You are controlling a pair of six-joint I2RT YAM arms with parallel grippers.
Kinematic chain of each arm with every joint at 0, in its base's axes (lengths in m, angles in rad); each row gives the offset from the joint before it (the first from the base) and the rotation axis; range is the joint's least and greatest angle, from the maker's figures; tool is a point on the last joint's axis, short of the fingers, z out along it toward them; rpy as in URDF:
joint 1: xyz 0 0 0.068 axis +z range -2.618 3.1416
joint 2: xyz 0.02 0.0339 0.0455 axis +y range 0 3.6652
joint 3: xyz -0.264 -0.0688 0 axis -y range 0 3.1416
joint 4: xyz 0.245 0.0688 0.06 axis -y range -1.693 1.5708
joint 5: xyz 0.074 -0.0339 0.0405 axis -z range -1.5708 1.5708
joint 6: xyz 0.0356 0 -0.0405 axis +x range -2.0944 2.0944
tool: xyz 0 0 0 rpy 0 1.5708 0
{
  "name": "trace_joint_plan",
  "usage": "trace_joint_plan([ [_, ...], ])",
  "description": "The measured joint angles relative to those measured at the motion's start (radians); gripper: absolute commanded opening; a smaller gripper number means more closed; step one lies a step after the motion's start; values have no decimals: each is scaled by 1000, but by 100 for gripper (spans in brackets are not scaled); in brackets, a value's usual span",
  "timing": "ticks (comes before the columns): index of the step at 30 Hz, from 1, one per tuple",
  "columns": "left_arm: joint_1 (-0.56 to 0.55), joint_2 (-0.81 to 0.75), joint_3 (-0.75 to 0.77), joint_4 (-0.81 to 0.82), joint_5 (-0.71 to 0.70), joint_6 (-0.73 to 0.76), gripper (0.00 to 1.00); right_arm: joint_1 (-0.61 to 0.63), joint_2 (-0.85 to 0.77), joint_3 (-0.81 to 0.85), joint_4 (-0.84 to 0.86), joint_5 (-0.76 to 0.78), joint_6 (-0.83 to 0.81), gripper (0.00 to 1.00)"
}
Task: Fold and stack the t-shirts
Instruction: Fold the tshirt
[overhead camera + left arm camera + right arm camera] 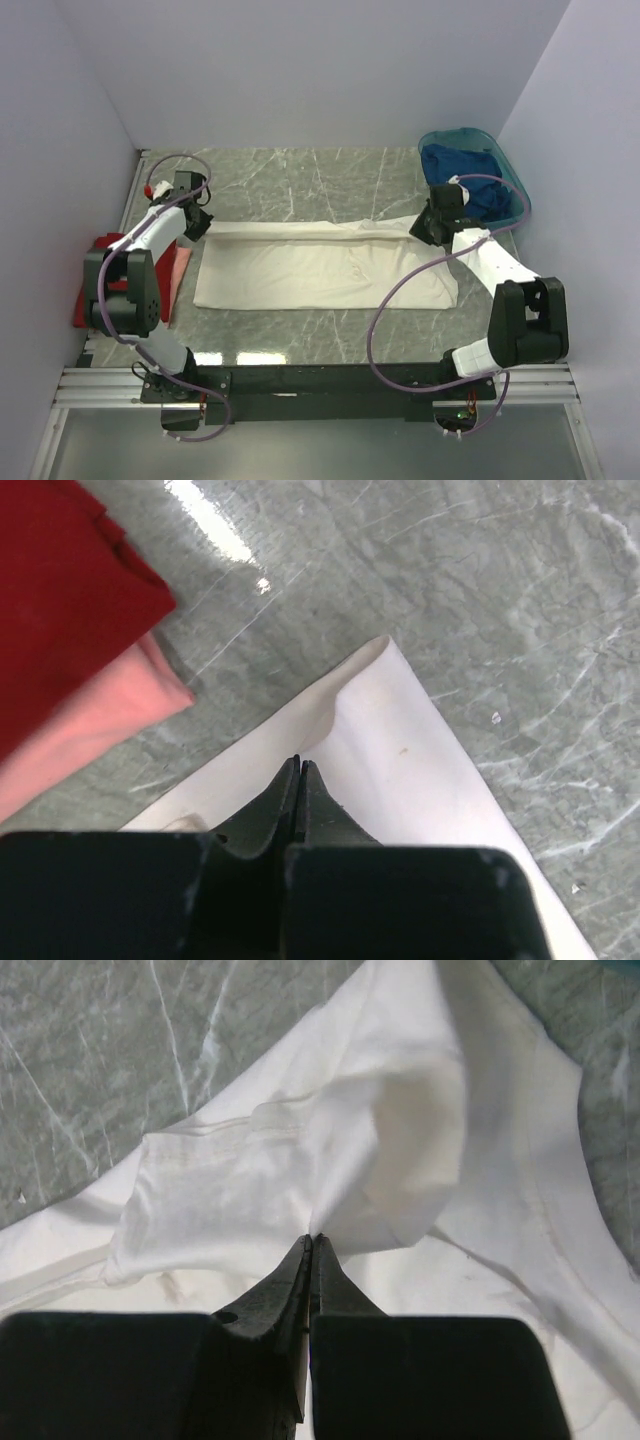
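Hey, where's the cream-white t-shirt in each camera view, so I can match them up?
Top external: cream-white t-shirt spread out across mid-frame.
Left wrist: its corner, lower centre, at the left claw.
Right wrist: it fills most of the frame, bunched at the right claw.
Shared landmark: grey marble tabletop.

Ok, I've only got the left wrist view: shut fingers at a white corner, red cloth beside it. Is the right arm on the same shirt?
Observer: Yes. The right gripper is shut on a bunched fold at the far right end of the cream-white t-shirt.
Operator: How does it lie between the arms?
Observer: It is spread wide on the table, and its far edge is folded over into a long strip.
Operator: Any other shirt on the right side?
Observer: A dark blue t-shirt sits crumpled in the teal basin at the far right corner.
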Motion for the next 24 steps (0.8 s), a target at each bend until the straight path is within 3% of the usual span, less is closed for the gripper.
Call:
trace_joint_plan([
  [24, 0, -144, -235, 91, 14, -45, 1, 17, -105, -139, 21, -2, 11, 0],
])
